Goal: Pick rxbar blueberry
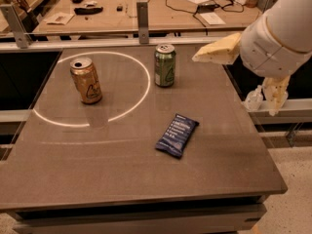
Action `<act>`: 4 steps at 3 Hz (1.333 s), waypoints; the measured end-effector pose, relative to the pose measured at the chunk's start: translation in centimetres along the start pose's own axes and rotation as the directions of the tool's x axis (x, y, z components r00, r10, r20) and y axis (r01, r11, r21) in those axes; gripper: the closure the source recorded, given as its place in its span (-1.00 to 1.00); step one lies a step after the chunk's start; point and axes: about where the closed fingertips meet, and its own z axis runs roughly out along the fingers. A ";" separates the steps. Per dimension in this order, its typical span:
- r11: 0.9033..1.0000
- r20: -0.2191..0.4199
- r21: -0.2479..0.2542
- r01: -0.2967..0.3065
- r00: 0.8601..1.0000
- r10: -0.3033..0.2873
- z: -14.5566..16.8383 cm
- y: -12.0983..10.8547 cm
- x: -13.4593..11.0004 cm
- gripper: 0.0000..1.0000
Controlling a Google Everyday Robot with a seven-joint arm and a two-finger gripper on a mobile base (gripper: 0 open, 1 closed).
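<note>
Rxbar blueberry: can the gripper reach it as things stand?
Probably yes: the rxbar blueberry lies flat, apart from the gold can and green can; the gripper hangs open above the table's right edge.

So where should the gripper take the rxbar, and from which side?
Probably across its narrow width at mid-length, from straight above: the rxbar lies flat and diagonal on the table, so the wrist should turn to match. The gripper hangs above the table's right edge.
</note>
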 end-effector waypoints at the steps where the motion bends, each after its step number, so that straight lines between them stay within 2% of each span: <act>1: 0.985 0.130 -0.039 0.165 0.979 -0.159 0.9 -1.1 -0.2 -1.00; 2: 0.937 0.248 -0.064 0.344 0.915 -0.319 1.4 -1.6 -1.0 -1.00; 3: 0.887 0.311 -0.103 0.449 0.862 -0.400 3.2 -3.6 -2.9 -1.00; 4: 0.885 0.342 -0.181 0.428 0.871 -0.352 6.2 -5.2 -3.8 -1.00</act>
